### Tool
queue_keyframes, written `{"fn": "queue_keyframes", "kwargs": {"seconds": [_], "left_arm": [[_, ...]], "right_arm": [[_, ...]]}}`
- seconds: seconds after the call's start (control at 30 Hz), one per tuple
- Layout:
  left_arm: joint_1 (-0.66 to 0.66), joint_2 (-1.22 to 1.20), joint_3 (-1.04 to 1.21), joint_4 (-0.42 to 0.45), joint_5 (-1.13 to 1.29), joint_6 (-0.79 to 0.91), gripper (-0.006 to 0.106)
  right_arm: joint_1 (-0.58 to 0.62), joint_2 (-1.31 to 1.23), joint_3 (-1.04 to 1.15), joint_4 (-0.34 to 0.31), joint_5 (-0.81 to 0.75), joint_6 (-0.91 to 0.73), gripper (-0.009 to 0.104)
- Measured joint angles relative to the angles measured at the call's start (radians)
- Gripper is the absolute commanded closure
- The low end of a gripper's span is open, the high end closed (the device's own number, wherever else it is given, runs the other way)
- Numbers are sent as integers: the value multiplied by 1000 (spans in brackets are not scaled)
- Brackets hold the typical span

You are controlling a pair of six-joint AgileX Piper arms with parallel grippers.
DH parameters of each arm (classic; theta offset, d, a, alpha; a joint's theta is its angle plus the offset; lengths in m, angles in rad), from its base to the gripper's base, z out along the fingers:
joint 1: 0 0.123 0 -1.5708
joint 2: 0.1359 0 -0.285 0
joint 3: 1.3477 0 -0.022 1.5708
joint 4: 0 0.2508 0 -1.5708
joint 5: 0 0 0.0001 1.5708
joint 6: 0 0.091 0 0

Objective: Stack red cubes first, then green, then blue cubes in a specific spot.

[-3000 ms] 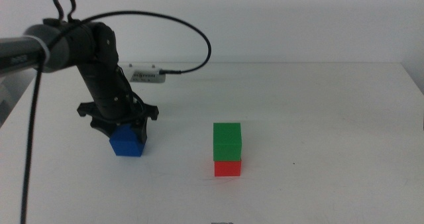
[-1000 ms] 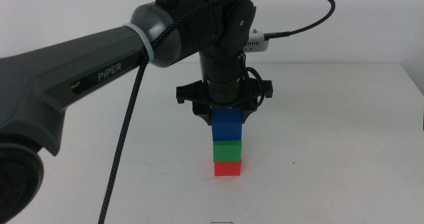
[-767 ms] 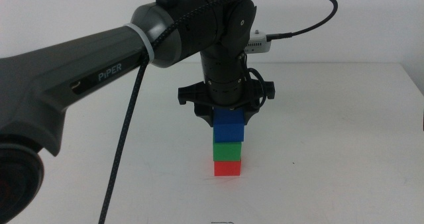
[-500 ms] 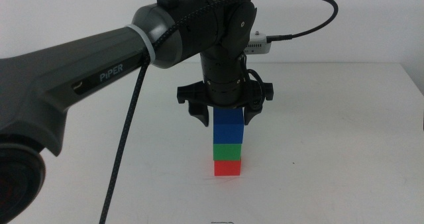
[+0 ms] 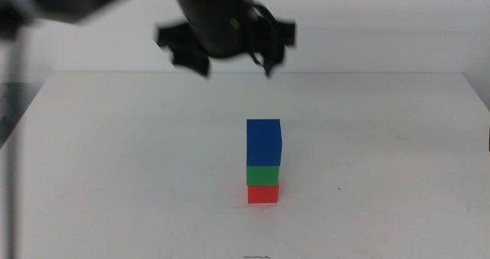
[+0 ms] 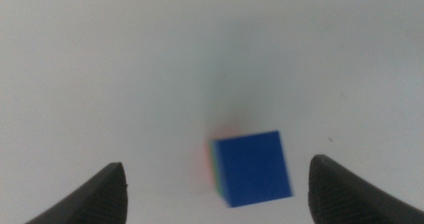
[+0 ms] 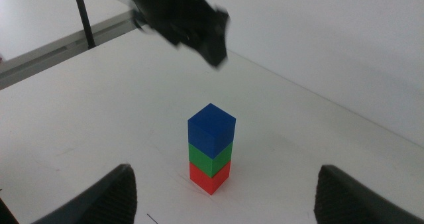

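Three cubes stacked on the white table (image 5: 115, 175): red cube (image 5: 263, 193) at the bottom on the tabletop, green cube (image 5: 263, 174) on it, blue cube (image 5: 264, 142) on top, faces roughly flush, tower upright. Left gripper (image 5: 227, 56) high above the stack and a little toward the left side of the middle view, blurred, jaws spread wide, nothing between them, well clear of the blue cube. From the left wrist camera, blue cube (image 6: 252, 168) seen from above between the two dark jaws, apart from both, thin rims of green and red showing along one edge beneath it. Right gripper (image 7: 222, 187) high and off to the side, jaws wide apart and empty, facing the tower across bare table; in its view blue (image 7: 211, 130) over green (image 7: 211, 157) over red (image 7: 209, 175), left gripper (image 7: 199, 32) hanging above and behind the tower. No gripper touching any cube.
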Motion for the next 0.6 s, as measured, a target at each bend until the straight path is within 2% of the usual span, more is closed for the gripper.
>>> {"fn": "queue_keyframes", "kwargs": {"seconds": [0.13,0.33,0.47,0.6], "left_arm": [[5,-96,0,76,12,93,7],[76,-244,6,86,16,242,7],[190,-377,63,81,18,311,7],[354,-538,182,32,5,392,7]], "right_arm": [[0,0,0,0,0,0,5],[0,0,0,0,0,0,5],[0,0,0,0,0,0,5],[0,0,0,0,0,0,5]]}}
